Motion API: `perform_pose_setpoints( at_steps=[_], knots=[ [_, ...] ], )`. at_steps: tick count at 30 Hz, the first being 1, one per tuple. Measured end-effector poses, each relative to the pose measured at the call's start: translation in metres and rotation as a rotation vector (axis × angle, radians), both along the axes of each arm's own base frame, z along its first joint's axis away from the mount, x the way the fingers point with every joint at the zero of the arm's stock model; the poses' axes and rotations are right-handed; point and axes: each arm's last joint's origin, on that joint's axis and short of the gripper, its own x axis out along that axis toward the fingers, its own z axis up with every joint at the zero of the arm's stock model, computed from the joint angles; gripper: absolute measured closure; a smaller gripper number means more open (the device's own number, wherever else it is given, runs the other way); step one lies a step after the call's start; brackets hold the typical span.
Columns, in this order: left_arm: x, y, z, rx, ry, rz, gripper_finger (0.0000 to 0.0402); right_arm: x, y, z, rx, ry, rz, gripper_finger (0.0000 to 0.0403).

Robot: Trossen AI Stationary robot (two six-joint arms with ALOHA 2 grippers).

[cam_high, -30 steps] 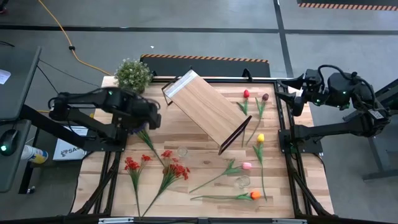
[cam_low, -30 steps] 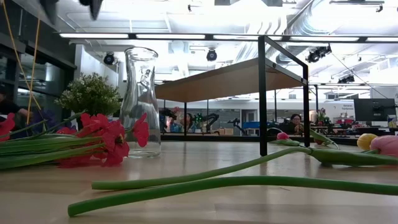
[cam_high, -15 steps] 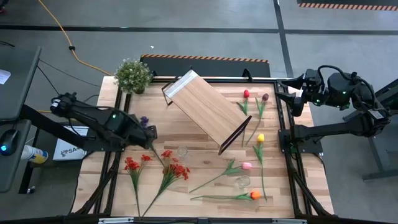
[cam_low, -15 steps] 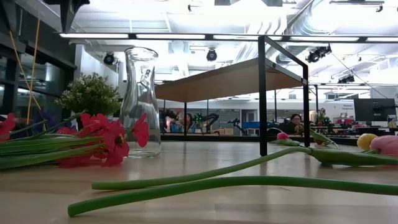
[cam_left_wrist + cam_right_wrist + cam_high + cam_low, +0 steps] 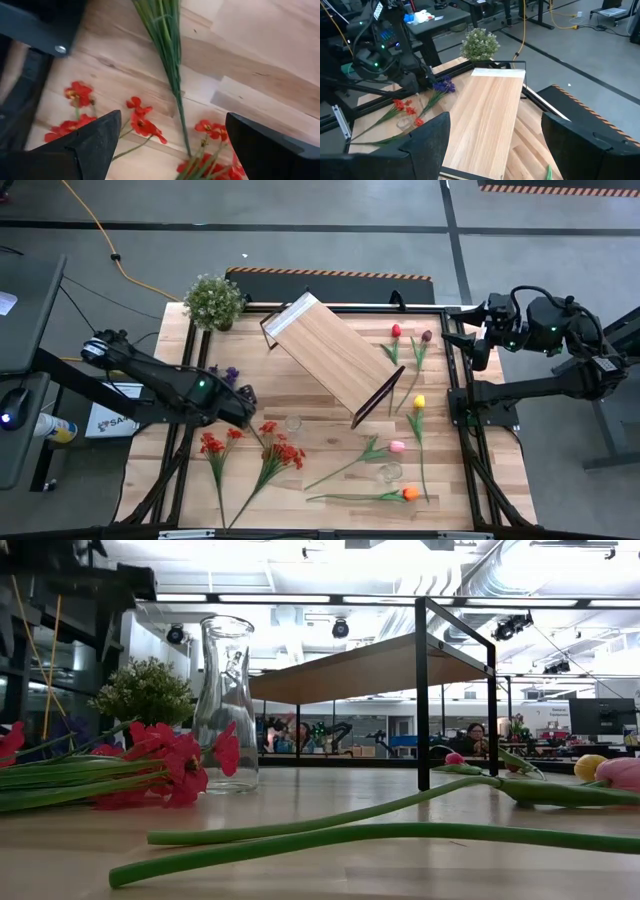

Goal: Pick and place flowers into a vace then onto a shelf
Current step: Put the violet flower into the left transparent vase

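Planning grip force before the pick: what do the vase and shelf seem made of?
The vase looks like clear glass: the room shows through it and its rim glints. The shelf looks like a pale, matte wood-grain board, possibly laminate, on thin black legs, probably metal.

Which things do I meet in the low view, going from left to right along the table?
Potted plant → glass vase → shelf → yellow tulip.
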Motion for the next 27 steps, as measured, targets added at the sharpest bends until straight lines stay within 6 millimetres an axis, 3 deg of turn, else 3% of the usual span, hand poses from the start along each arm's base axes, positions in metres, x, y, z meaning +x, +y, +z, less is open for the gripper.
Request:
perform_pose_setpoints(
  at_steps=[11,27],
  knots=[
    [-0.001,0.002,-0.028,0.008,-0.011,0.062,0.0011,0.0,0.0,0.0,-0.023,0.008,0.008,0.01],
    [0.002,0.031,-0.061,-0.011,-0.004,0.18,0.0012,0.0,0.0,0.0,-0.023,0.008,0.009,0.01]
  ],
)
